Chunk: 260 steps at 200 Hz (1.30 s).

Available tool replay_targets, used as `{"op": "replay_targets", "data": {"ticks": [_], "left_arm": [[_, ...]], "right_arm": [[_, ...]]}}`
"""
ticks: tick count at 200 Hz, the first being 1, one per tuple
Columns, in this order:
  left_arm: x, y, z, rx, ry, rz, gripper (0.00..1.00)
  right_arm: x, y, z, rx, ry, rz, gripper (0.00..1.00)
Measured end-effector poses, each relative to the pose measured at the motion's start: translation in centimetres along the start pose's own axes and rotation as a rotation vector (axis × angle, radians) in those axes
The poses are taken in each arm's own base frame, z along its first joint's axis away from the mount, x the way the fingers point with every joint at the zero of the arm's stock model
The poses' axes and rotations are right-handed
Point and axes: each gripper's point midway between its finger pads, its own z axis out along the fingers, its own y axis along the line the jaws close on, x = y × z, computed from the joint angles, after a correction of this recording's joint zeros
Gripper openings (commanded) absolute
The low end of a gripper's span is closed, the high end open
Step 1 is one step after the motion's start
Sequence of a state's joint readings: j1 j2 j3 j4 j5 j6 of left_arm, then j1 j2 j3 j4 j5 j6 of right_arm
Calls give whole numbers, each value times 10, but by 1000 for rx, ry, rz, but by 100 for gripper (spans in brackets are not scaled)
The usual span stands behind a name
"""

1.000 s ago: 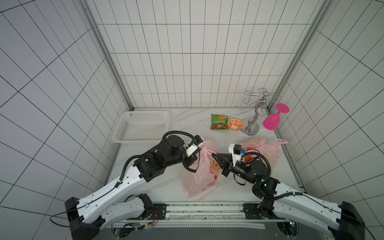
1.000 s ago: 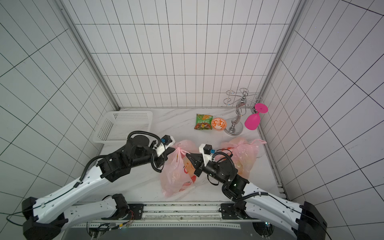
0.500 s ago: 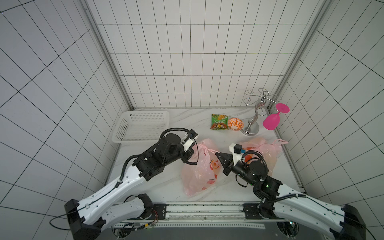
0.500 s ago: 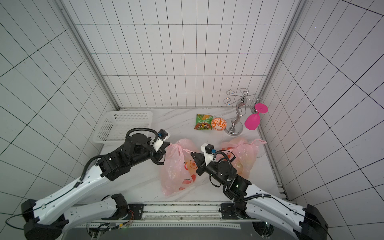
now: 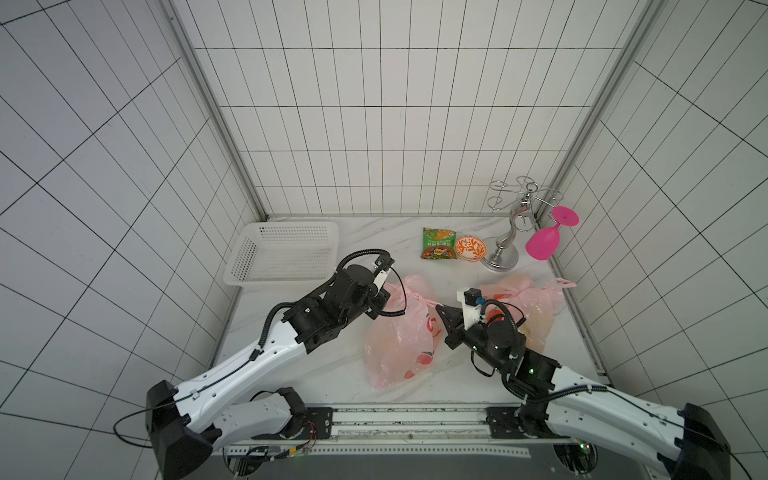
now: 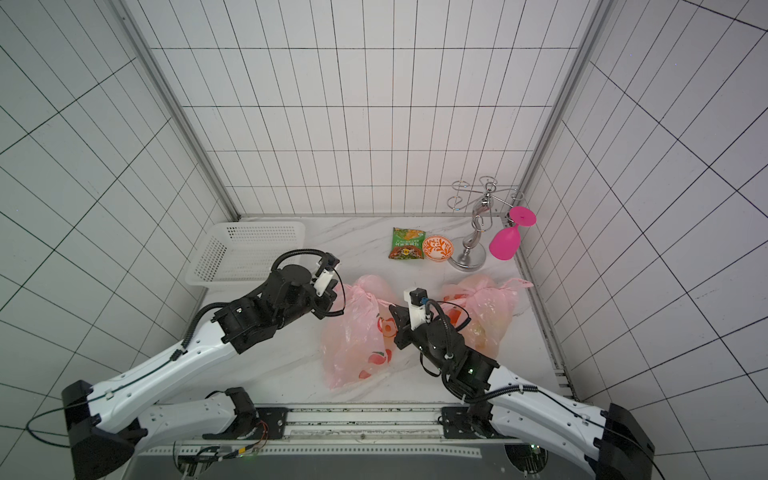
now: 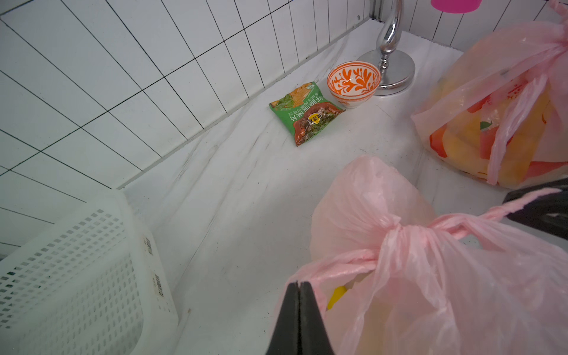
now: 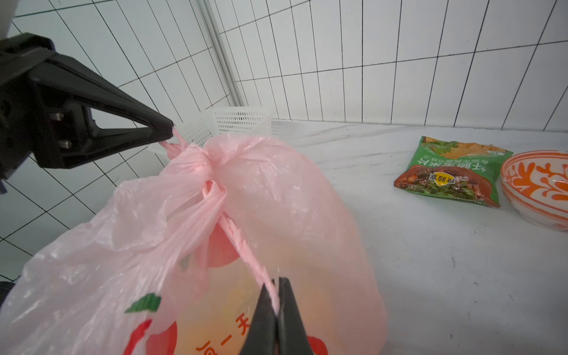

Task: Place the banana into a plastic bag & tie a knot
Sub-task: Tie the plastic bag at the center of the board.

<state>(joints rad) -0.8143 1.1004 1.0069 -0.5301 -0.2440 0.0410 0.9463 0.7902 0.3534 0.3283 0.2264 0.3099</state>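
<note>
Pink plastic bag (image 5: pixel 399 345) lies mid-table toward the near edge, with the banana (image 7: pixel 336 296) showing yellow inside. I have the left gripper (image 7: pixel 299 287) pinched shut on 1 handle (image 7: pixel 338 264) and the right gripper (image 8: pixel 276 296) on the other. Pulling too hard could tear the bag or slip a handle, loosening the knot (image 8: pixel 209 163).

Lighting: we record bright, even, diffuse light; shadows on the tabletop (image 5: pixel 374 232) faint and soft. Glare: we note highlights on the chrome stand (image 7: pixel 393 69). Distortion: wall tiles (image 5: pixel 374 124) splay toward edges in both top views.
</note>
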Motion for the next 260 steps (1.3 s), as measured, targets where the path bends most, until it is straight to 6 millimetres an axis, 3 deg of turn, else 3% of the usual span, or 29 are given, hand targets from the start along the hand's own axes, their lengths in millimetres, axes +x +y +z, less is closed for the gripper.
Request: {"op": "replay_targets", "data": {"ticks": [106,146,197,260], "left_arm": [[58,45,36,-164,66,-281,0],[69,63,35,-174,32,-390,0],[68,73,33,-174,8,-451,0],[96,85,32,-179,28,-559,0]], "right_arm": [[25,-13,8,74,81,43,0],[31,-17,9,99,97,55,0],[45,-20,16,119,139,36,0],[44,-30,16,149,135,68,0]]}}
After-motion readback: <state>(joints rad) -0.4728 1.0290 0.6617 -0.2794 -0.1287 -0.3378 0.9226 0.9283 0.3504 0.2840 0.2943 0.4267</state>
